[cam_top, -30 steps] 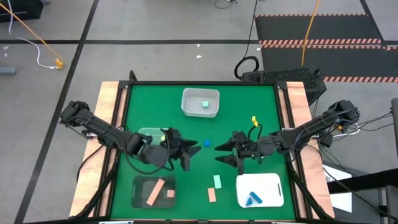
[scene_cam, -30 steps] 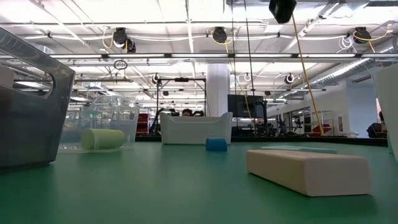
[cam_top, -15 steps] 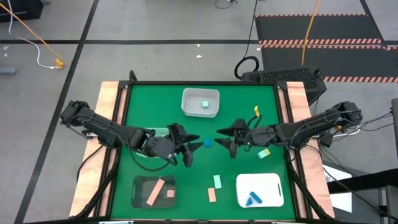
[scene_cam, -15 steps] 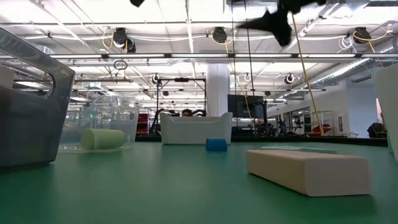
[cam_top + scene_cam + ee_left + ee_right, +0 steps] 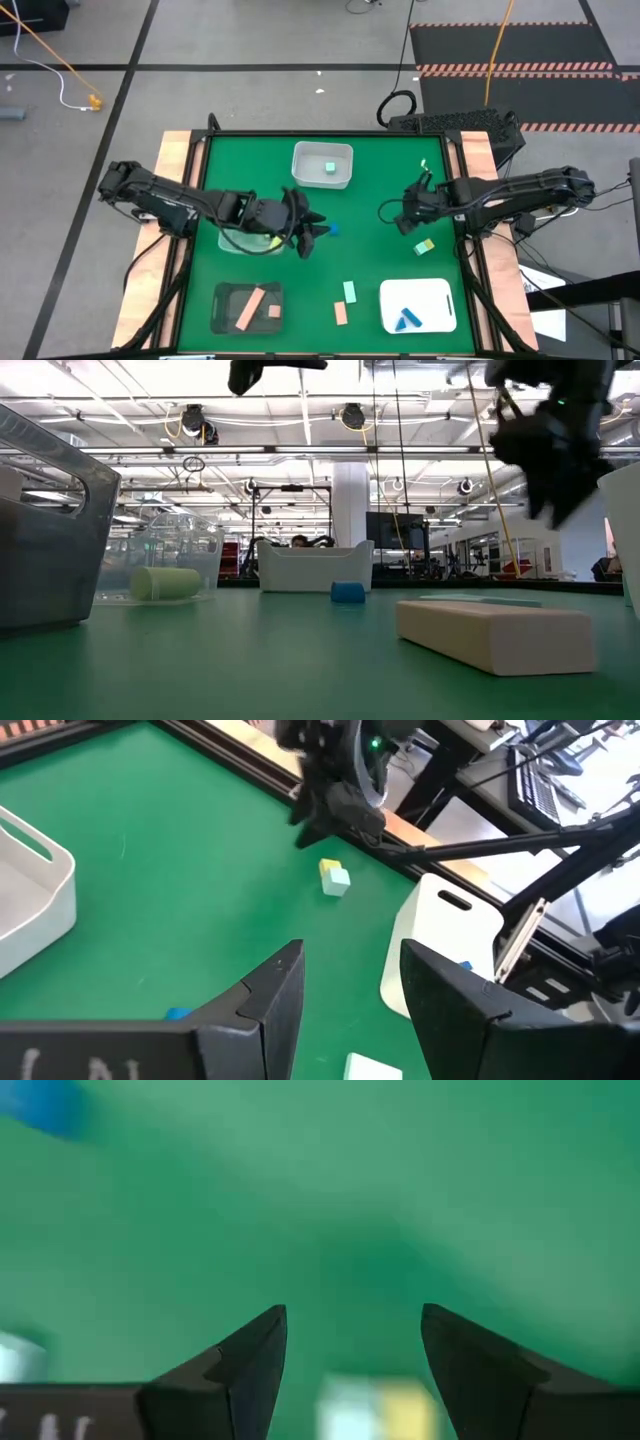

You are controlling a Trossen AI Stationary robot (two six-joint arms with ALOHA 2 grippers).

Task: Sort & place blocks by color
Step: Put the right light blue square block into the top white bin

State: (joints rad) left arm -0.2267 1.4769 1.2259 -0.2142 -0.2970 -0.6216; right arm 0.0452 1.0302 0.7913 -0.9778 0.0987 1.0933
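Green felt-like mat (image 5: pixel 250 165), flat, wood strips along sides. Landmark: small blue cube (image 5: pixel 333 230) mid-mat. Left gripper (image 5: pixel 318 232) raised high, to one side of cube, fingers apart, empty. Right gripper (image 5: pixel 397 217) near cube's other side, raised, fingers apart, empty. Yellow-mint block pair (image 5: pixel 425 245) beyond it near mat edge. Mint bar (image 5: pixel 349 292) and tan-pink bar (image 5: pixel 341 313) lie nearer front edge; bare mat around cube.

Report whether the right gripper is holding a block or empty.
Empty: the right gripper shows open fingers with bare green mat between them, and a yellow-and-mint block pair lies on the mat beside it.
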